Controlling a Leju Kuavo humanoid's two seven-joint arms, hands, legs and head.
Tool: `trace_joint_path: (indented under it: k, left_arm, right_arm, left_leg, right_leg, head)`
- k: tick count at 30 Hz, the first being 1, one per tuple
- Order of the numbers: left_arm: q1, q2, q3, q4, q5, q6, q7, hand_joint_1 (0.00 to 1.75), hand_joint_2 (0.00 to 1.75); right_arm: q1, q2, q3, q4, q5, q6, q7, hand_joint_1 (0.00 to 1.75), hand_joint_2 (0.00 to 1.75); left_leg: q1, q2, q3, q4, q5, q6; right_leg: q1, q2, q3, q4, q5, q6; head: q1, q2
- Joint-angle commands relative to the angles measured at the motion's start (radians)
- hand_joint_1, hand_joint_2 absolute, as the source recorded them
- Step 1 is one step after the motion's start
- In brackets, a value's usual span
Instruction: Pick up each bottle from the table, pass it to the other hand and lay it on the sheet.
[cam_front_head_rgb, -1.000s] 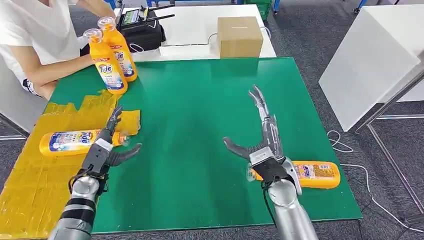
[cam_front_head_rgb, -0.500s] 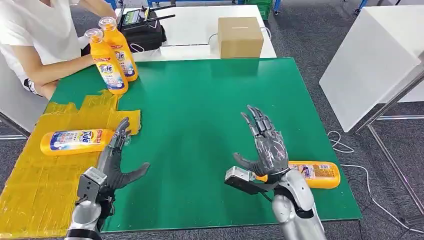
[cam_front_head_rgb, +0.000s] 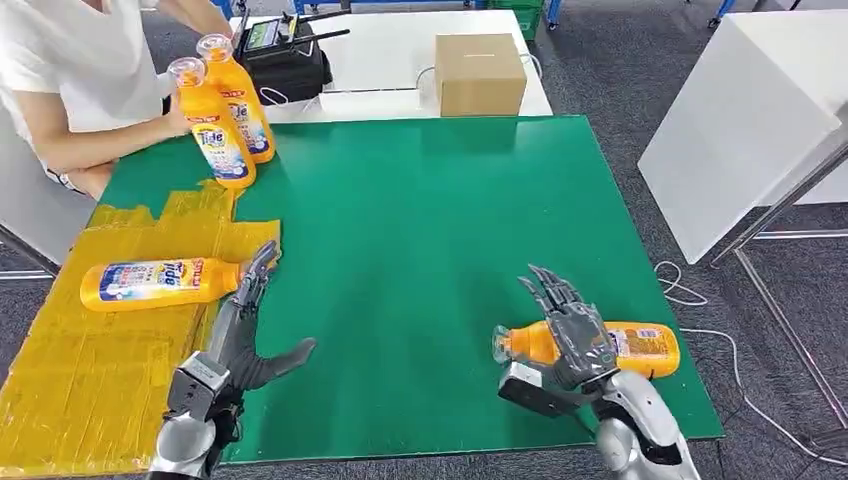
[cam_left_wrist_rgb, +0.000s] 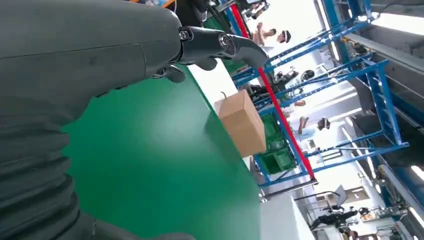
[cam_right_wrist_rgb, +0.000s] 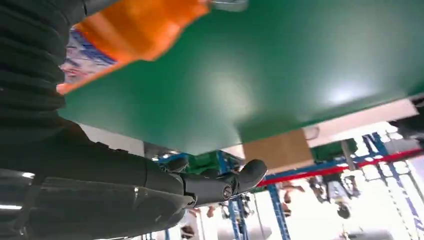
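An orange bottle (cam_front_head_rgb: 600, 345) is lying on its side on the green table (cam_front_head_rgb: 420, 200), near the front right corner, cap pointing left. The right hand (cam_front_head_rgb: 570, 335) is spread right over its middle, fingers apart and reaching across the top of it, but nothing is actually gripped as far as can be seen; whether the fingers are touching the bottle can't be told. In the right wrist view the bottle (cam_right_wrist_rgb: 130, 30) shows up blurry, close beside the palm.

Over on the left, a second bottle (cam_front_head_rgb: 160, 282) is laid flat on the yellow sheet (cam_front_head_rgb: 70, 380), cap toward the green. The left hand (cam_front_head_rgb: 240, 335) is held open with nothing in it, fingertips much higher than that cap, thumb stuck out to the side.

Two more bottles (cam_front_head_rgb: 215, 110) are stood upright at the far left corner, with a person's hand (cam_front_head_rgb: 178, 112) seen against one. A cardboard box (cam_front_head_rgb: 480, 72) is parked at the far edge.
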Motion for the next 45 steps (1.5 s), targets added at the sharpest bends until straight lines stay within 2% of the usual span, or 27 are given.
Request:
trace_joint_path:
  k: [1, 9, 10, 13, 18, 25, 26, 29, 35, 41, 45]
  left_arm:
    - [-0.023, 0.027, -0.052, 0.035, 0.012, -0.004, -0.004, 0.00, 1.75]
    - [-0.035, 0.031, -0.068, 0.046, 0.017, -0.004, -0.006, 0.00, 1.75]
    - [-0.035, 0.031, -0.068, 0.046, 0.017, -0.004, -0.006, 0.00, 1.75]
    - [-0.035, 0.031, -0.068, 0.046, 0.017, -0.004, -0.006, 0.00, 1.75]
    - [-0.034, 0.031, -0.067, 0.047, 0.018, -0.004, -0.006, 0.00, 1.75]
    - [-0.037, 0.032, -0.063, 0.048, 0.024, -0.006, -0.006, 0.00, 1.75]
    - [-0.037, 0.032, -0.061, 0.049, 0.025, -0.007, -0.006, 0.00, 1.75]
    - [-0.033, 0.030, -0.053, 0.051, 0.028, -0.008, -0.005, 0.00, 1.75]
    - [-0.006, 0.025, -0.036, 0.031, 0.037, -0.007, -0.002, 0.00, 1.75]
    - [-0.004, 0.025, -0.036, 0.030, 0.037, -0.007, -0.002, 0.00, 1.75]
    - [-0.005, 0.024, -0.036, 0.029, 0.037, -0.007, -0.002, 0.00, 1.75]
  right_arm:
    - [-0.040, -0.056, -0.118, 0.186, -0.019, 0.051, -0.014, 0.00, 1.75]
    - [-0.093, -0.052, -0.170, 0.311, 0.003, 0.044, -0.019, 0.00, 1.75]
    - [-0.093, -0.052, -0.170, 0.311, 0.003, 0.044, -0.019, 0.00, 1.75]
    - [-0.093, -0.052, -0.170, 0.311, 0.003, 0.044, -0.019, 0.00, 1.75]
    - [-0.094, -0.049, -0.170, 0.311, 0.004, 0.044, -0.019, 0.00, 1.75]
    - [-0.171, -0.043, -0.181, 0.427, 0.068, 0.021, 0.003, 0.00, 1.75]
    - [-0.174, -0.040, -0.182, 0.428, 0.073, 0.016, 0.001, 0.00, 1.75]
    - [-0.174, -0.029, -0.177, 0.399, 0.078, 0.007, -0.002, 0.00, 1.75]
    - [-0.126, -0.024, -0.139, 0.270, 0.122, -0.013, 0.040, 0.00, 1.75]
    - [-0.119, -0.023, -0.138, 0.259, 0.123, -0.012, 0.044, 0.00, 1.75]
    - [-0.118, -0.026, -0.139, 0.259, 0.123, -0.012, 0.044, 0.00, 1.75]
  left_leg:
    - [0.000, -0.001, 0.006, -0.001, -0.001, 0.000]
    - [0.000, 0.000, 0.004, -0.001, -0.001, 0.000]
    - [0.000, 0.001, 0.008, -0.001, -0.002, 0.000]
    - [0.000, 0.000, 0.003, -0.001, -0.001, 0.000]
    - [0.000, 0.000, 0.005, -0.001, -0.001, 0.000]
    - [0.000, 0.002, 0.006, -0.001, -0.002, 0.000]
    - [0.000, 0.001, 0.002, -0.001, 0.000, 0.000]
    - [0.000, 0.002, 0.006, -0.001, -0.001, 0.000]
    - [0.000, 0.002, 0.002, -0.001, -0.001, 0.000]
    - [0.000, 0.002, 0.006, -0.001, -0.002, 0.000]
    - [0.000, 0.001, 0.002, -0.001, 0.000, 0.000]
  right_leg:
    - [0.000, -0.002, 0.006, -0.002, -0.001, 0.000]
    - [0.000, -0.001, 0.004, -0.002, 0.000, 0.000]
    - [0.000, -0.001, 0.008, -0.002, -0.002, 0.000]
    - [0.000, -0.001, 0.004, -0.001, 0.000, 0.000]
    - [0.000, -0.001, 0.005, -0.001, -0.001, 0.000]
    - [0.000, 0.001, 0.006, -0.002, -0.001, 0.000]
    - [0.000, 0.000, 0.002, -0.001, 0.000, 0.000]
    - [0.000, 0.001, 0.005, -0.001, -0.001, 0.000]
    - [0.000, 0.001, 0.002, -0.001, 0.000, 0.000]
    - [0.000, 0.001, 0.006, -0.001, -0.002, -0.001]
    - [0.000, 0.000, 0.002, -0.001, 0.000, 0.000]
  head:
    - [0.000, 0.000]
    - [-0.001, 0.000]
    - [0.000, 0.000]
    - [0.000, 0.000]
    - [0.000, 0.000]
    - [0.000, 0.000]
    - [0.000, 0.000]
    - [0.000, 0.000]
    - [0.000, 0.000]
    - [0.000, 0.000]
    - [0.000, 0.000]
